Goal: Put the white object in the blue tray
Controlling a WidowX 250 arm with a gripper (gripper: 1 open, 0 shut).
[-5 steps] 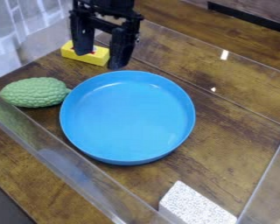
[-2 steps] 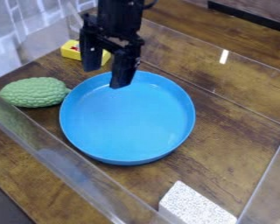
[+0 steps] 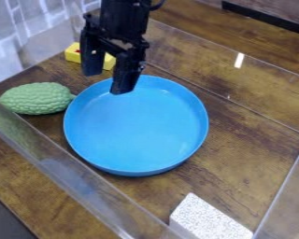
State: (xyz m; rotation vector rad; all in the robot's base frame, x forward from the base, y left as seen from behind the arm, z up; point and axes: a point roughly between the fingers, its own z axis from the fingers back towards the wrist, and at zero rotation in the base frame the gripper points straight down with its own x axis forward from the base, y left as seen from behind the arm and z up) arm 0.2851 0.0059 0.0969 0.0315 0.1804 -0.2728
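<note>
You are hovering spread, empty pincer point(image 3: 107, 75) at tray point(image 3: 177, 149) rim; white block point(image 3: 212, 220) lying well apart, looking light, spongy; pinch its long sides.

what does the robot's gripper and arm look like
The gripper is black: a boxy body with two long, flat, straight fingers hanging from it. The arm above it is black too and runs out of the top of the picture. Small pale marks on the fingers and a loose black cable beside the arm can be made out.
</note>
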